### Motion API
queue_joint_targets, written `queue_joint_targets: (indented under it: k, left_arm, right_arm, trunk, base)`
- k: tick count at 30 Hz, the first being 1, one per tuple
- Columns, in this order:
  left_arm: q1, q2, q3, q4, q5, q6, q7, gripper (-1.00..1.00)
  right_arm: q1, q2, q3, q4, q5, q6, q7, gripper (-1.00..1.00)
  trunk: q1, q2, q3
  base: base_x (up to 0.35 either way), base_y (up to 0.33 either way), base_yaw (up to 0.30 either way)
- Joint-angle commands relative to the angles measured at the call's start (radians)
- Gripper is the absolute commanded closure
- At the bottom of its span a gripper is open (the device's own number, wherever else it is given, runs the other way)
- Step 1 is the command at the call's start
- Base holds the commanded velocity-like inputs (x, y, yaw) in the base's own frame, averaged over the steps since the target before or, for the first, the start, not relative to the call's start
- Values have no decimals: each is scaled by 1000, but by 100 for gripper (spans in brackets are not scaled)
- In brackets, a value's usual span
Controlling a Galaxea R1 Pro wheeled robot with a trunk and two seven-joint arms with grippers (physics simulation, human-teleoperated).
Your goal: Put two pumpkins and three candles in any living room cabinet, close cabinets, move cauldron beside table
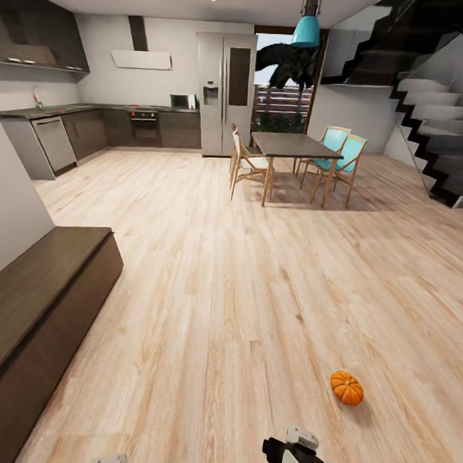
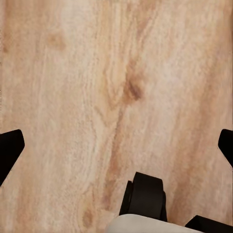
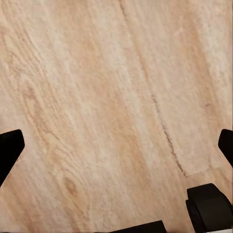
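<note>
Both grippers hang low over the wooden floor (image 1: 243, 272) with nothing between their fingers. From the left wrist camera the left gripper (image 2: 116, 145) has its black tips spread wide to either edge, and the right gripper (image 3: 116, 145) is spread the same way. One pumpkin (image 1: 346, 388) lies on the boards just ahead of the right arm (apart from it). A long dark cabinet (image 1: 40, 304) runs along the left wall, its fronts shut. Farther off stand a dining table (image 1: 292, 146) and chairs.
</note>
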State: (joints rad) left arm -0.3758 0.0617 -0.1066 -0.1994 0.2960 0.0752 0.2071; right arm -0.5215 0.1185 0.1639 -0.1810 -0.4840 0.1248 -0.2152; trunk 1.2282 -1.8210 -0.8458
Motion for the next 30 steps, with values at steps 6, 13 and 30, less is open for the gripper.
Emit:
queue_joint_targets:
  k: [6,13,30]
  left_arm:
    - [0,4,-1,0,0,0,0,-100]
    - [0,4,-2,0,0,0,0,-100]
    - [0,4,-2,0,0,0,0,-100]
  right_arm:
    - [28,-3,0,0,4,-28,1,-100]
    - [30,-5,0,0,3,-29,1,-100]
    - [31,-2,0,0,2,-85,-1,-100]
  trunk:
    - [0,0,-2]
    - [0,0,-2]
    - [0,0,-2]
  base:
    - [323,85,-36]
    - [327,35,-2]
    - [332,1,0]
